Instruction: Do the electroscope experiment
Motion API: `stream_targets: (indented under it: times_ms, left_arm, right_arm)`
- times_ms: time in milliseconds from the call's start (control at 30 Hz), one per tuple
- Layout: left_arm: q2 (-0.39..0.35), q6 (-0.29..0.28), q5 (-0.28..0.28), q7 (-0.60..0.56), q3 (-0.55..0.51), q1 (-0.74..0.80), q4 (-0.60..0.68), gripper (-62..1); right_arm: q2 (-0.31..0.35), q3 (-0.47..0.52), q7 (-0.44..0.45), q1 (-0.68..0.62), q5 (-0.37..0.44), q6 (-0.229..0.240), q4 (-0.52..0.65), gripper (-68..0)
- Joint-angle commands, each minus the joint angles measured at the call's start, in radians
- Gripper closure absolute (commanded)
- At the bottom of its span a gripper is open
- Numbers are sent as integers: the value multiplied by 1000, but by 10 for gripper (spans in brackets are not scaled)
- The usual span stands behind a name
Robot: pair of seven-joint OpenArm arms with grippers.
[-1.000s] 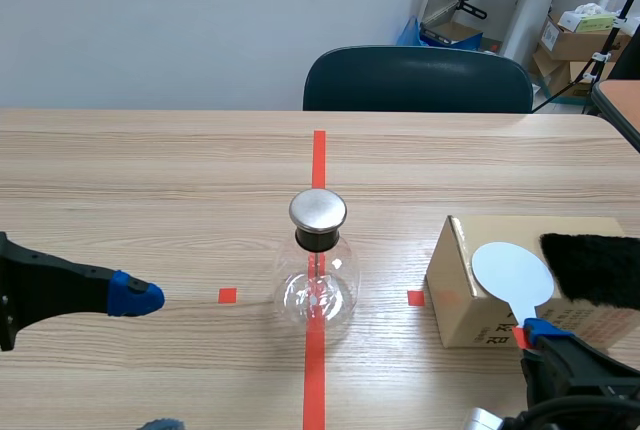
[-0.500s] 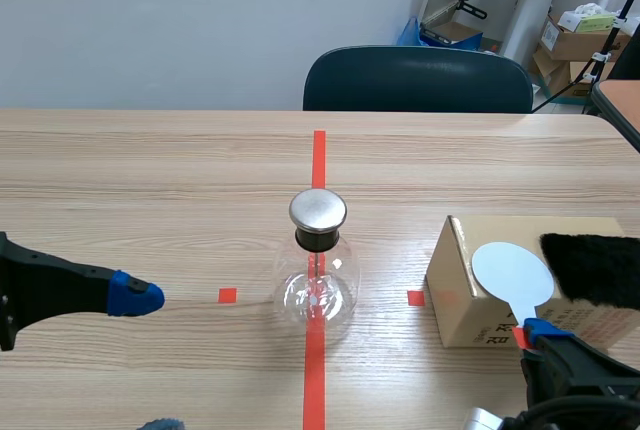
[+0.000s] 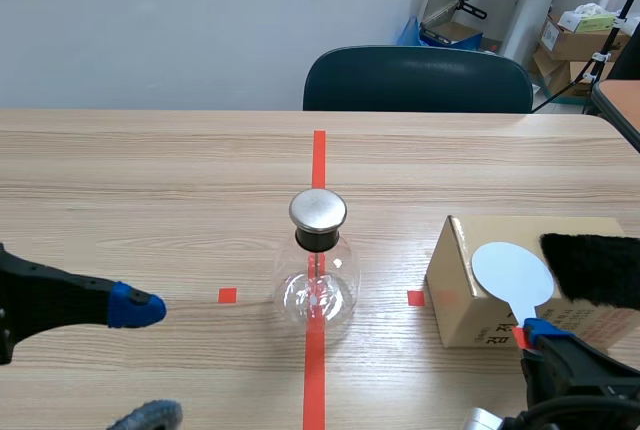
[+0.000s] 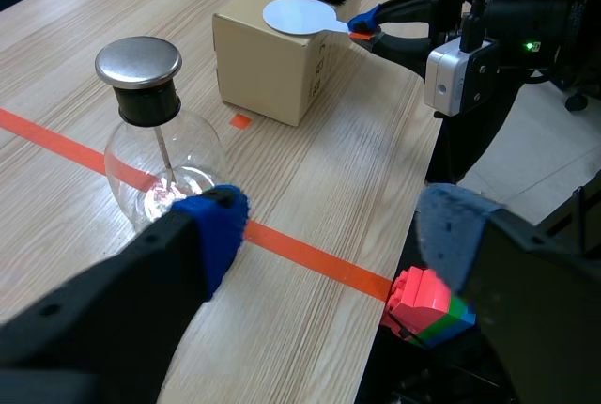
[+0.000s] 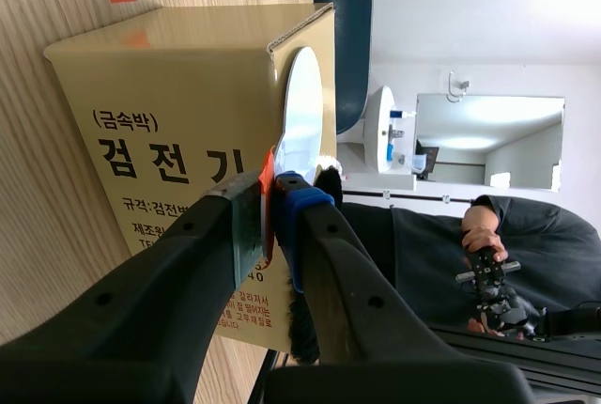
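The electroscope (image 3: 318, 270), a round clear glass flask with a black neck and a flat metal cap, stands upright about mid-table on the long orange-red tape line. The wooden table (image 3: 150, 170) also carries a cardboard box (image 3: 460, 295) towards its right edge, well apart from the flask. A tuft of black fur (image 3: 595, 268) lies on top of the box.

The right gripper (image 3: 535, 332) is low by the table's near edge, just in front of the box. Its jaws pinch the red handle of a paddle with a white disc (image 3: 511, 272), and the disc is held over the front edge of the box's top.

The left gripper (image 3: 145, 362) sits near the table's left edge, apart from the flask, with its jaws spread wide and nothing between them. Its blue pads (image 4: 218, 227) point towards the electroscope.

A dark chair (image 3: 415, 80) stands behind the far edge. Coloured toy bricks (image 4: 427, 303) lie just past the near edge.
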Motion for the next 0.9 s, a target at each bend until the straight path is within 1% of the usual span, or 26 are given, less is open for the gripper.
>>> stream_targets:
  times_ms: [0, 133, 233, 300, 367, 467, 533, 667, 867]
  left_arm:
    - [14, -3, -10, -39, -5, 2, 14, -339]
    - [41, -4, -10, -60, -2, -12, 14, -272]
    - [73, -2, -9, -56, 26, -54, 0, -218]
    - [93, -1, -2, -55, 63, -95, -23, -186]
    - [112, 2, -2, -52, 109, -143, -56, -157]
    - [142, 27, -2, -51, 190, -223, -109, -119]
    - [162, 52, -2, -39, 240, -277, -145, -86]
    - [199, 95, -2, -34, 319, -375, -218, -55]
    - [268, 132, -2, -30, 409, -513, -341, -55]
  right_arm:
    - [11, 8, 4, 6, -1, -15, 23, -11]
    - [11, 8, 4, 6, -1, -16, 23, -11]
    - [11, 8, 4, 6, -1, -24, 23, -11]
    - [11, 8, 4, 6, -1, -38, 23, -11]
    - [11, 8, 4, 6, -1, -63, 23, -11]
    - [11, 16, 0, 6, 0, -103, 31, -11]
    - [11, 29, -9, 6, 0, -106, 49, -11]
    - [11, 42, -15, 8, -1, -105, 117, -11]
    - [11, 41, -19, 30, -5, -89, 243, -11]
